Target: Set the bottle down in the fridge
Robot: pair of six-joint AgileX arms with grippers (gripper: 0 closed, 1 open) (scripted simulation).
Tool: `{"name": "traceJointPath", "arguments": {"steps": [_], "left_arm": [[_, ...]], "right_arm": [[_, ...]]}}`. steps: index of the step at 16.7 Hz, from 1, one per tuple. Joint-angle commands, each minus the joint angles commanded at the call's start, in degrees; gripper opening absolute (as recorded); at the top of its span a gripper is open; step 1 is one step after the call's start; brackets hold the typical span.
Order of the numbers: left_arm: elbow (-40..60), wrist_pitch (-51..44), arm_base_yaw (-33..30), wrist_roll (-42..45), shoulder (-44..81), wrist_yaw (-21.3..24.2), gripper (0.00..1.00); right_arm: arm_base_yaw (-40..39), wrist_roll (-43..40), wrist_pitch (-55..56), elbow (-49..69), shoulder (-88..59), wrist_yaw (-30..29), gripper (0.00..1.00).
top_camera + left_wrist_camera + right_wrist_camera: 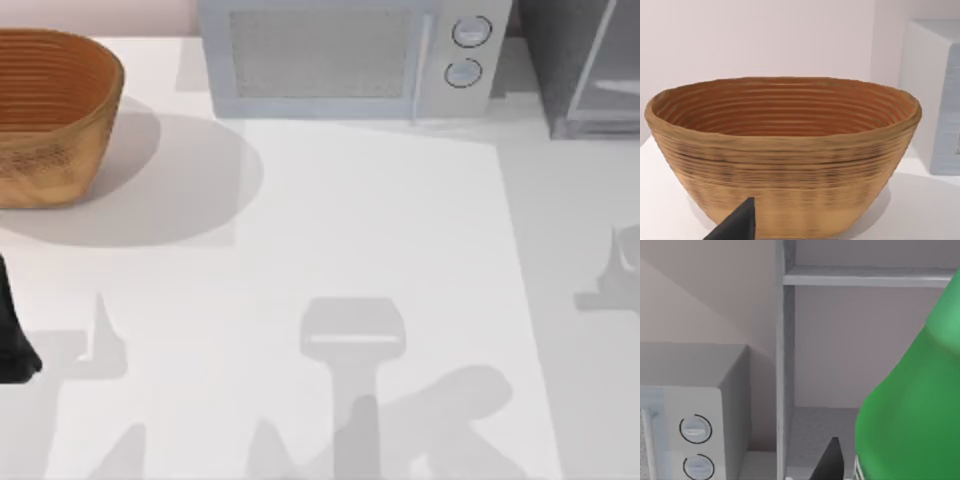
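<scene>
Top view: a white surface (pixel 380 220) carries a woven basket (pixel 45 115) at its far left, a light grey microwave (pixel 350 55) with two round dials along the back, and the dark grey fridge (pixel 585 65) at the back right corner. A dark part of the left arm (pixel 12 335) sits at the left edge of the surface, parked near the basket. In the left wrist view the basket (pixel 785 160) stands close ahead, with one dark fingertip (pixel 737 225) low in front of it; whether those fingers are open or closed I cannot tell. In the right wrist view the green bottle (pixel 915 410) looms close, tilted, just beside a dark finger (pixel 829 462), facing the fridge's open interior (pixel 840 355) with its shelf (pixel 865 276); the microwave (pixel 695 410) stands beside the fridge. The right fingers clamp the bottle.
</scene>
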State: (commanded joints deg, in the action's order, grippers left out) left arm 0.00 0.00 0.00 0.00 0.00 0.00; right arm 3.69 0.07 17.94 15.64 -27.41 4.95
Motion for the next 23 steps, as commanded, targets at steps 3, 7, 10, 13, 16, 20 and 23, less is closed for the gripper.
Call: {"name": "traceJointPath", "arguments": {"steps": [3,7,10,13,16,20,23], "left_arm": [[0.0,0.0,0.0,0.0,0.0,0.0,1.0],[0.0,0.0,0.0,0.0,0.0,0.0,1.0],[0.0,0.0,0.0,0.0,0.0,0.0,1.0],[0.0,0.0,0.0,0.0,0.0,0.0,1.0],[0.0,0.0,0.0,0.0,0.0,0.0,1.0],[0.0,0.0,0.0,0.0,0.0,0.0,1.0],[0.0,0.0,0.0,0.0,0.0,0.0,1.0]], "right_arm": [[2.6,0.0,9.7,8.5,-19.4,2.1,0.01],[6.1,0.2,23.0,20.0,-47.9,4.8,0.01],[8.6,0.3,32.1,28.0,-67.1,6.7,0.01],[10.5,0.5,39.7,34.5,-81.3,8.2,0.01],[11.9,0.7,44.8,39.0,-90.1,9.3,0.01],[12.3,0.8,46.8,40.7,-93.5,9.7,0.01],[12.0,0.8,46.6,40.4,-93.5,9.7,0.01]]}}
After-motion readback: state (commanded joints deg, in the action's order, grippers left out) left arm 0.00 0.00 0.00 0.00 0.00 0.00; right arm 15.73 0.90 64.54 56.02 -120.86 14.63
